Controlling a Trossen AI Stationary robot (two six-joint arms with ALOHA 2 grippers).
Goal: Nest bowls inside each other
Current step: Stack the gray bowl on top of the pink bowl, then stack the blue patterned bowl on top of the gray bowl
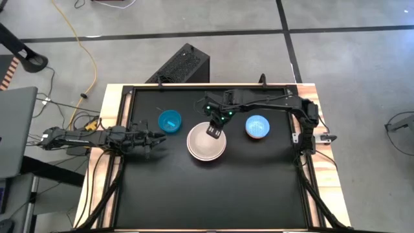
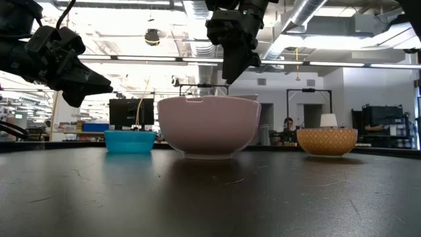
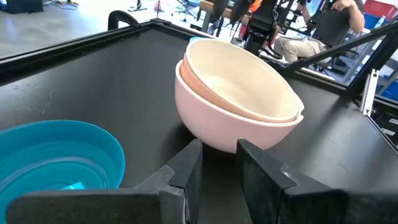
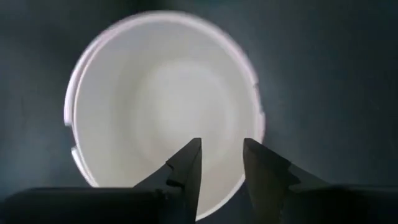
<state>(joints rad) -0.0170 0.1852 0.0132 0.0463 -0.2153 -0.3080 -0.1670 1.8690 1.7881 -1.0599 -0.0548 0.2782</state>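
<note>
A stack of large bowls [image 1: 207, 144] stands mid-table, a cream-white one [image 3: 239, 81] nested in a pink one [image 3: 217, 124]. My right gripper [image 1: 215, 131] hangs open just above the stack's far rim, pointing steeply down into the top bowl [image 4: 165, 106], with nothing between its fingers. A small teal bowl [image 1: 169, 122] sits to the stack's left. A lighter blue bowl with a reddish outside [image 1: 257, 127] sits to its right. Each rests upright on its base. My left gripper [image 1: 158, 137] waits near the teal bowl [image 3: 56, 155], held level, a narrow gap between its fingers [image 3: 189, 165].
The black tabletop [image 1: 213, 194] has open room toward its near edge. A black box [image 1: 183, 65] stands on the floor beyond the far edge. Cables and a laptop [image 1: 16, 129] lie off the left side. A person sits in the room behind [image 3: 323, 31].
</note>
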